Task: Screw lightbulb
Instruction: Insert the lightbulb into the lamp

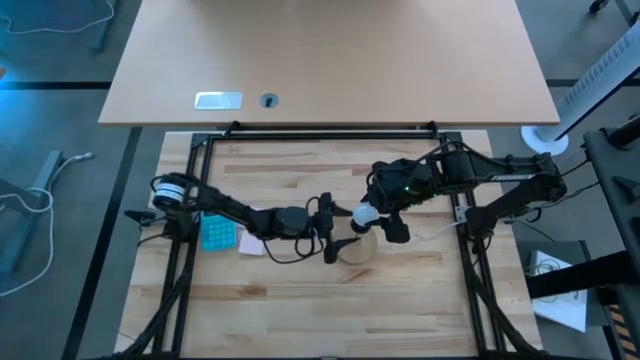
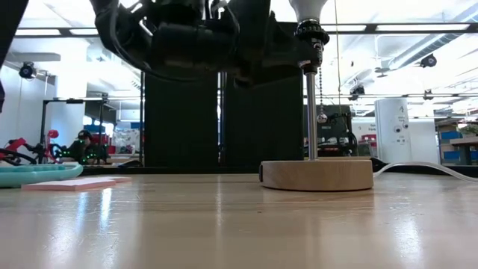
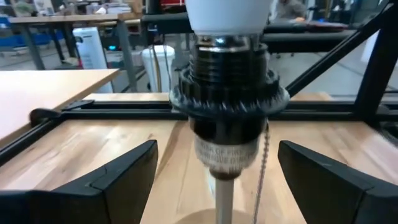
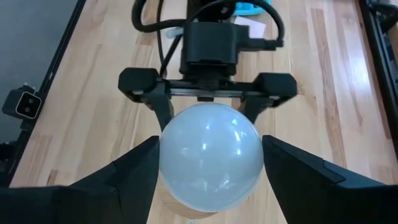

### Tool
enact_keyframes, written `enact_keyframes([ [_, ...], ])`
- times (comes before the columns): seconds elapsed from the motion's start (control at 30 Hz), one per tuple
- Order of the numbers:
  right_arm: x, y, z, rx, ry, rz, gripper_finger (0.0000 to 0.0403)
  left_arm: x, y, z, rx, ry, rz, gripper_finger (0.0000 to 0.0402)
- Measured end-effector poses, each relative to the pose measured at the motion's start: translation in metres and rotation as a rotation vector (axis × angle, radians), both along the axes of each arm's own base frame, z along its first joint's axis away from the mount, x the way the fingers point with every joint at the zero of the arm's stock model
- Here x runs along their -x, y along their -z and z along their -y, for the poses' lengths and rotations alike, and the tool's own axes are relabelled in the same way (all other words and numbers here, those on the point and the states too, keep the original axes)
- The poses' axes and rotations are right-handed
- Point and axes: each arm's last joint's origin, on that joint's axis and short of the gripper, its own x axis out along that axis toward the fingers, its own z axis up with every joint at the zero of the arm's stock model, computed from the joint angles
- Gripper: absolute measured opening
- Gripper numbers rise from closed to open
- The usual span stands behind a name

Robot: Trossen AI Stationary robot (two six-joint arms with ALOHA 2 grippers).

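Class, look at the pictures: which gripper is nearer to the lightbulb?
Right. The right gripper has its fingers at either side of the lightbulb. The left gripper sits lower, open around the black socket.

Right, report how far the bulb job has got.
Done: the lightbulb already sits in the black socket on the lamp stand.
In hand: the right gripper clasps the bulb from above; the left gripper stands open either side of the socket.
Left: whether it's fully tightened can't be seen.
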Motion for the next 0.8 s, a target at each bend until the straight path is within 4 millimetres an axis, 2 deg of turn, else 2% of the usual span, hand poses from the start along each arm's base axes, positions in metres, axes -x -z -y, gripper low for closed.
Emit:
enact_keyframes([
  [0.27,0.000,0.000,0.000,0.006,-0.007,0.001,0.0272,-0.001,-0.003,-0.006,-0.031,0.023,0.032,0.0323],
  [0.47,0.000,0.000,0.000,0.014,-0.018,0.004,0.0266,-0.003,-0.001,-0.022,-0.014,0.108,0.027,0.0313],
  [0.8,0.000,0.000,0.000,0.036,-0.044,0.008,0.0274,-0.004,-0.003,-0.026,-0.017,0.189,0.036,0.0225],
])
